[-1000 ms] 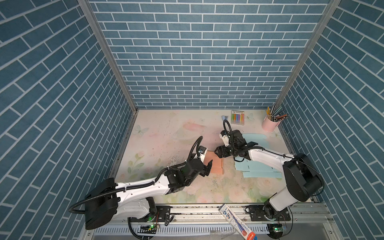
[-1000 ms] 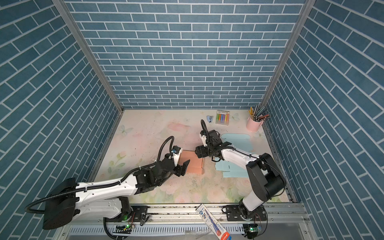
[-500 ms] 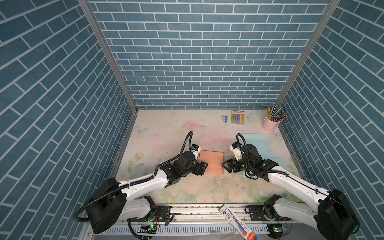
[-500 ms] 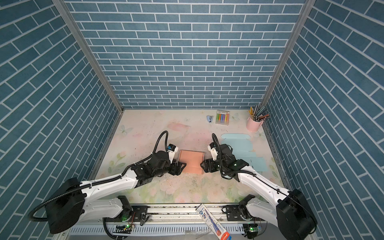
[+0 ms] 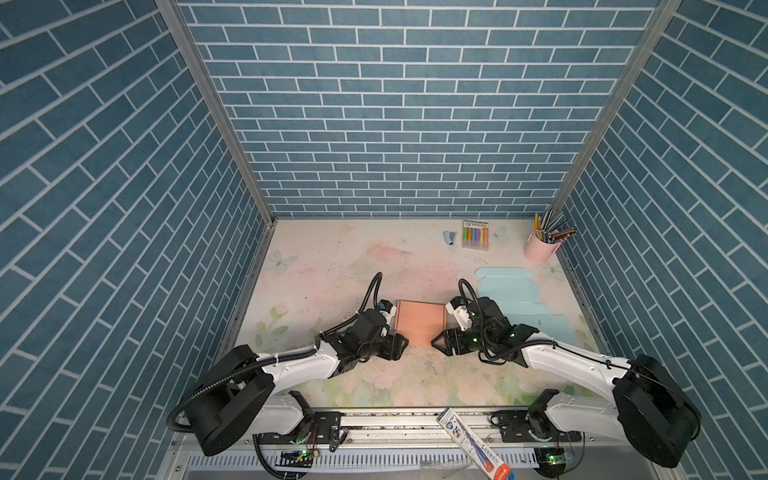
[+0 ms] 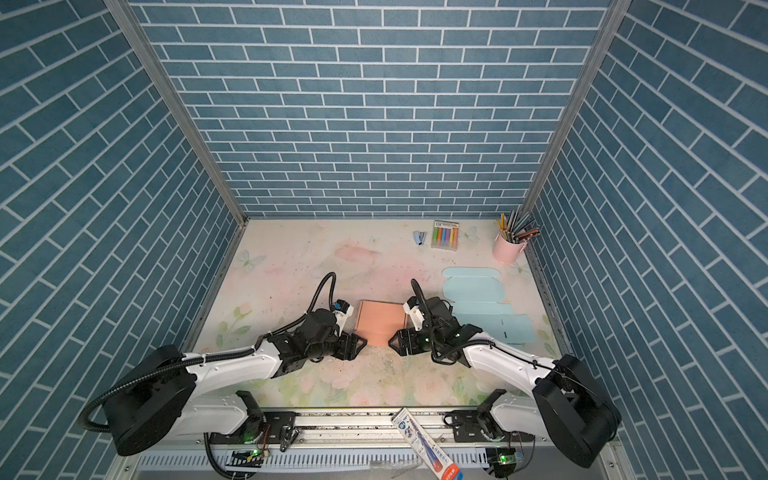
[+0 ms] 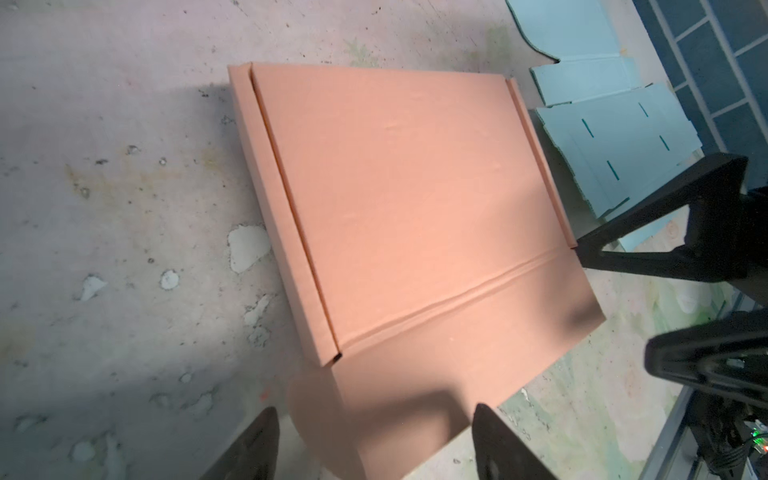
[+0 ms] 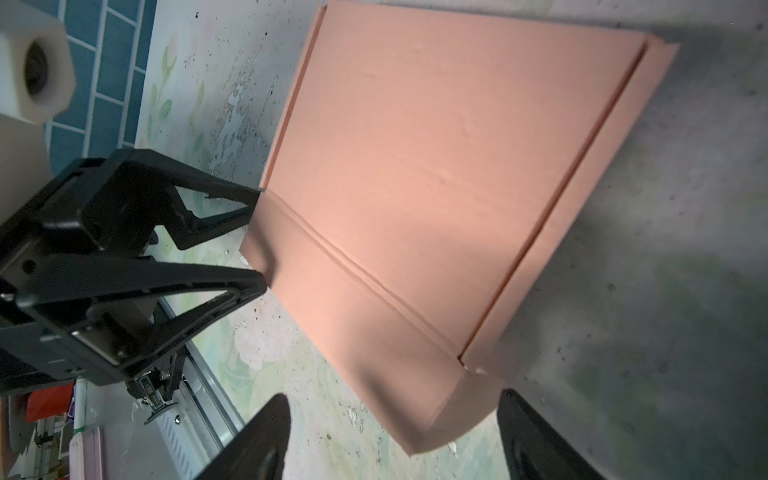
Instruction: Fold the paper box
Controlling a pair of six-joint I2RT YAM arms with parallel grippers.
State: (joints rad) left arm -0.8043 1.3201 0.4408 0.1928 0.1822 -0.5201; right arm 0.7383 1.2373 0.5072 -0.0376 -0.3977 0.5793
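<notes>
I am watching the box [image 5: 420,318] [image 6: 382,318] lying flat on the table [image 5: 332,270] [image 6: 291,270], near the front and about midway across, in both top views. Its lid is sitting closed, and the flap [image 7: 457,332] [image 8: 353,332] past the fold is pointing toward the near edge.

The left gripper [image 5: 401,347] [image 6: 360,345] is sitting low at the box's near left corner. Its jaws are standing apart. In the left wrist view [image 7: 376,436] the flap's corner is lying in the gap between them, touching neither. In the right wrist view [image 8: 259,241] its fingers [image 8: 166,270] are ending right at the flap's side edge, one at the end of the fold; I cannot tell if they are touching it.

The right gripper [image 5: 438,343] [image 6: 395,341] is sitting at the opposite near corner, facing the left one across the flap. Its jaws are also standing apart, gripping nothing [image 8: 392,419], and the flap's corner is lying between them. From the left wrist [image 7: 613,305] one tip is meeting the flap's edge by the fold.

To the right of the box, blue sheets [image 5: 511,299] [image 6: 478,297] are lying flat. A cup [image 5: 539,251] [image 6: 508,251] of pencils and markers [image 5: 475,235] [image 6: 445,235] are sitting at the back.
</notes>
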